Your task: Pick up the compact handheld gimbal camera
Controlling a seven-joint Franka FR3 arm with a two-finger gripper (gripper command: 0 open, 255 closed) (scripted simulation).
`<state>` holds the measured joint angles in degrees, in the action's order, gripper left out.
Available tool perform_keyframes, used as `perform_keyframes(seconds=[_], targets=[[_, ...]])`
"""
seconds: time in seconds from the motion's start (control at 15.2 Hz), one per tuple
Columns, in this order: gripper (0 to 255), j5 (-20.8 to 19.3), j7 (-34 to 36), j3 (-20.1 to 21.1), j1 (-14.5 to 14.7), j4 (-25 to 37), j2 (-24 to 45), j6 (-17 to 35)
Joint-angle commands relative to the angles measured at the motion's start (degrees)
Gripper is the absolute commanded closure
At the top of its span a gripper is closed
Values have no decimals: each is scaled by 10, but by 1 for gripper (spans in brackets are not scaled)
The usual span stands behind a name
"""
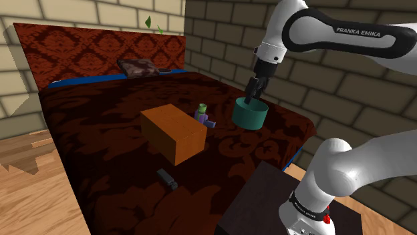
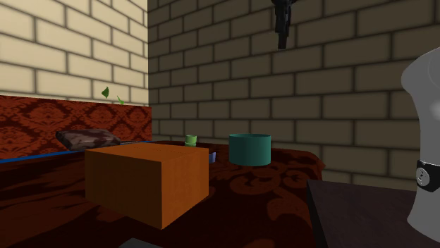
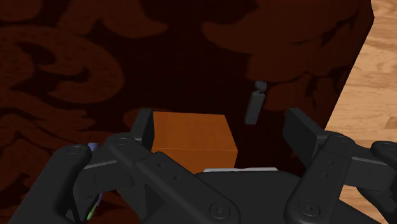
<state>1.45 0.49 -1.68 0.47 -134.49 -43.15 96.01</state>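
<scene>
Black fingers (image 3: 304,137) of the gripper (image 3: 221,127) stand wide apart in the wrist view, with nothing clasped between them and nothing touching them. From the shoulder view the gripper (image 1: 252,93) hangs in the air over a teal round container (image 1: 250,115), and the second exterior view shows it (image 2: 283,28) high above that container (image 2: 249,149), well clear of its rim. One compact handheld gimbal camera (image 1: 166,178), a slim dark grey stick with a small rounded head (image 3: 255,105), lies flat on the bedcover (image 1: 100,153) on the near side of the orange box (image 1: 175,133), close to the bed's near edge and well apart from the gripper. The bedcover is dark red with a large damask pattern, matched by the upright headboard (image 1: 100,50) at the far end. One orange box, plain and sharp-edged, sits near the middle of the bed. One small green and purple figure (image 1: 203,113) stands between the box and the teal container, which is smooth, open-topped and cylindrical. One mottled dark pillow (image 1: 139,67) lies against the headboard. Pale brick walls (image 1: 220,33) enclose the far side, and a wood-grain floor (image 1: 33,193) shows at the shoulder view's left. The dark stand (image 1: 260,200) sits at the bed's near corner.
</scene>
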Motion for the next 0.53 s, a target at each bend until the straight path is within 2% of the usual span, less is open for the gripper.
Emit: perform_keyframes(seconds=[0.0, 0.46], targets=[[0, 0, 0, 0, 0, 0, 0, 0], [0, 17, 39, 37, 14, -41, 90, 116]])
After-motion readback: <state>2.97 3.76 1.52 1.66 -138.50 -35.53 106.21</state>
